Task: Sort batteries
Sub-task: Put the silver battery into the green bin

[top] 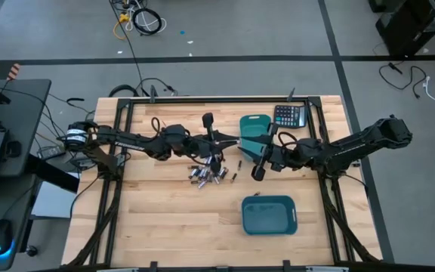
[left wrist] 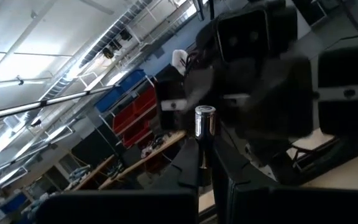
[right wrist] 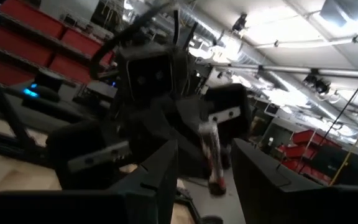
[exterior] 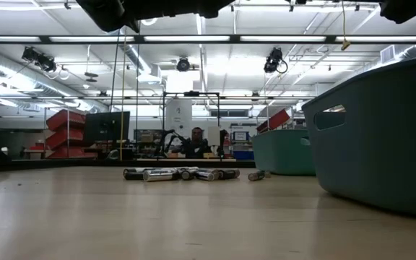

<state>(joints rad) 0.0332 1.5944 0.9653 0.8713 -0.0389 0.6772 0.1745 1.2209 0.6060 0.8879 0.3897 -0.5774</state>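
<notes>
Overhead, a heap of batteries (top: 208, 175) lies near the middle of the wooden worktop (top: 165, 219), small cylinders, some silvery-grey and some dark, tumbled against one another. From worktop height they show as a low row of shiny cells (exterior: 183, 174) lying on their sides, with one a little apart toward the bins.

Both arms meet above the heap. The left pincer (left wrist: 205, 171) is clenched on one battery (left wrist: 204, 121), a silver cell with a bright rounded cap, standing up from between its dark fingers. The right pincer (right wrist: 205, 163) faces it at close range with its fingers spread, released, and that same cell (right wrist: 213, 152) shows between them as a pale blurred bar.

One teal bin (top: 269, 215) sits on the worktop's near right part, another (top: 254, 136) lies beneath the right arm, beside a black calculator (top: 290, 115).
</notes>
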